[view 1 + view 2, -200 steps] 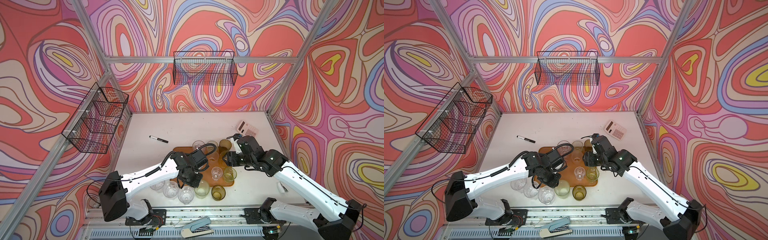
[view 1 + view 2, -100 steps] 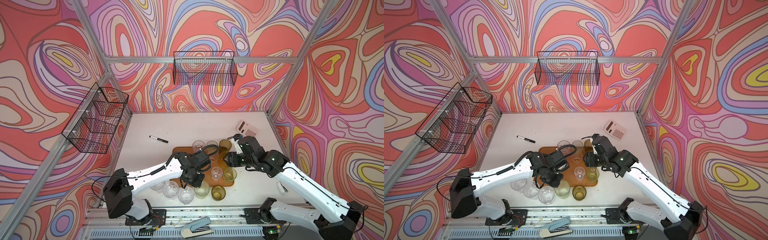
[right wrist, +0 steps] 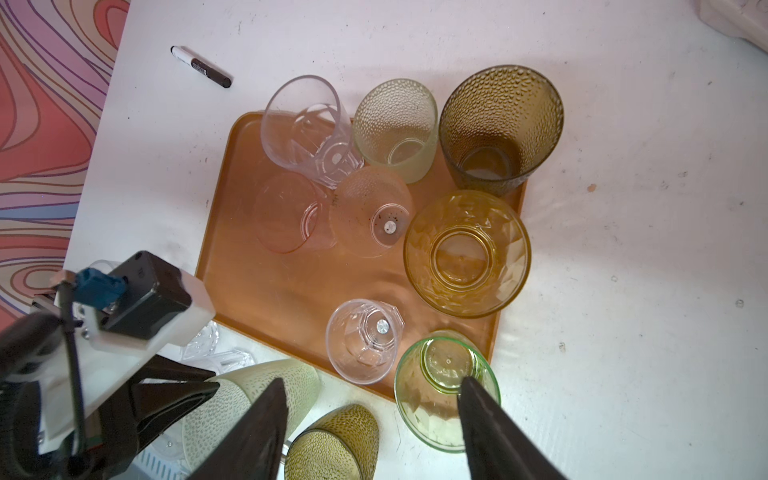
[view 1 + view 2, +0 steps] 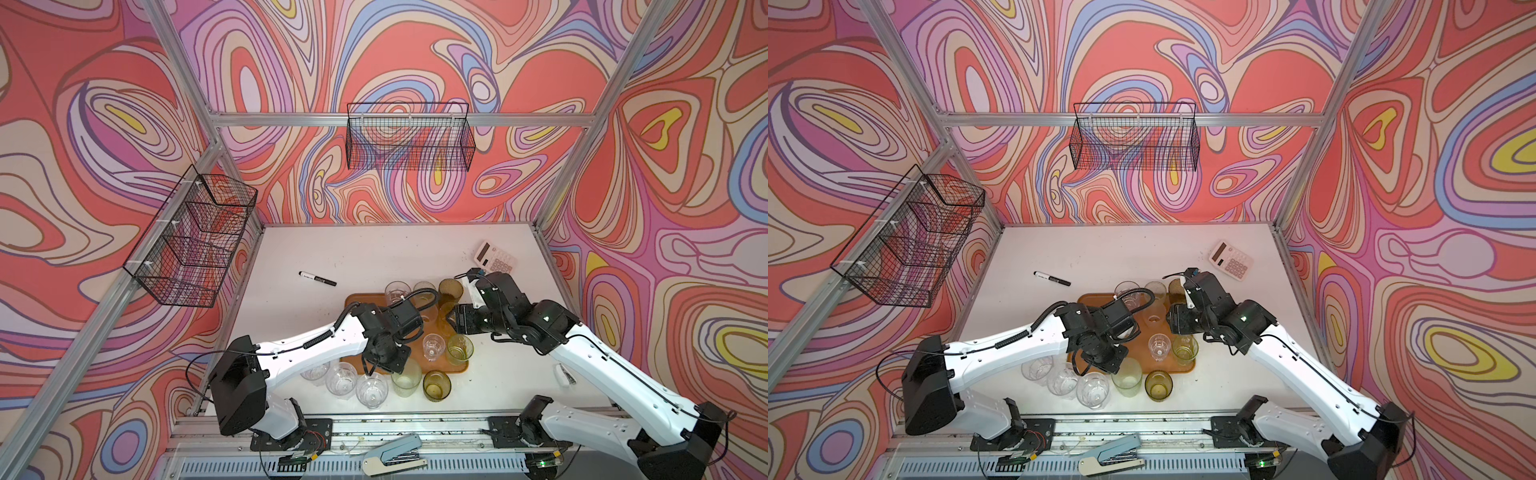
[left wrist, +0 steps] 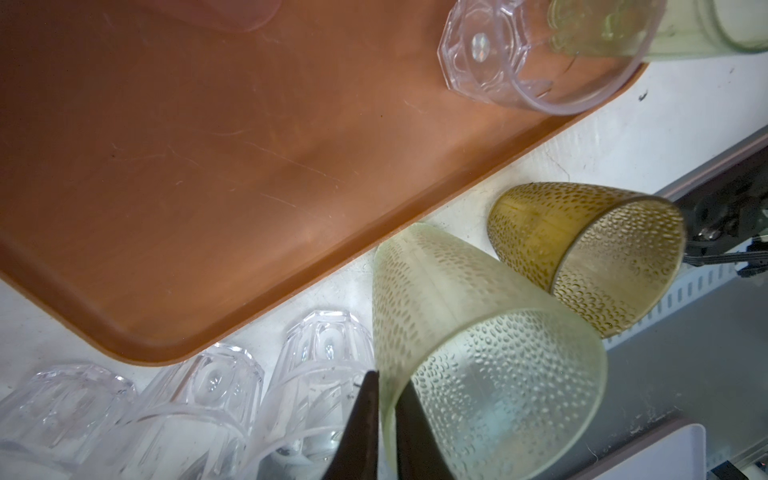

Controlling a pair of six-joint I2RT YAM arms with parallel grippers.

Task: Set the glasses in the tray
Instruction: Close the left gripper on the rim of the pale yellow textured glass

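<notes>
Tray (image 3: 266, 291) part filled, pale green glass (image 5: 478, 332) in our pinch.
The glass stands on the table (image 5: 623, 124) just beside the tray's edge, its wall nipped by our left gripper (image 5: 387, 380); our right gripper (image 3: 372, 381) hangs wide apart above the tray.

Nothing legible anywhere. Slim black-and-white plastic marker pen (image 4: 317, 279) on white tabletop (image 4: 374, 249): dark print band on barrel, too small to read. Same marker pen (image 3: 200, 67) in right wrist view: print still unreadable. Pale pink rectangular pocket calculator (image 4: 494, 258) near far right corner: key grid visible in both top views, characters too small to make out.
</notes>
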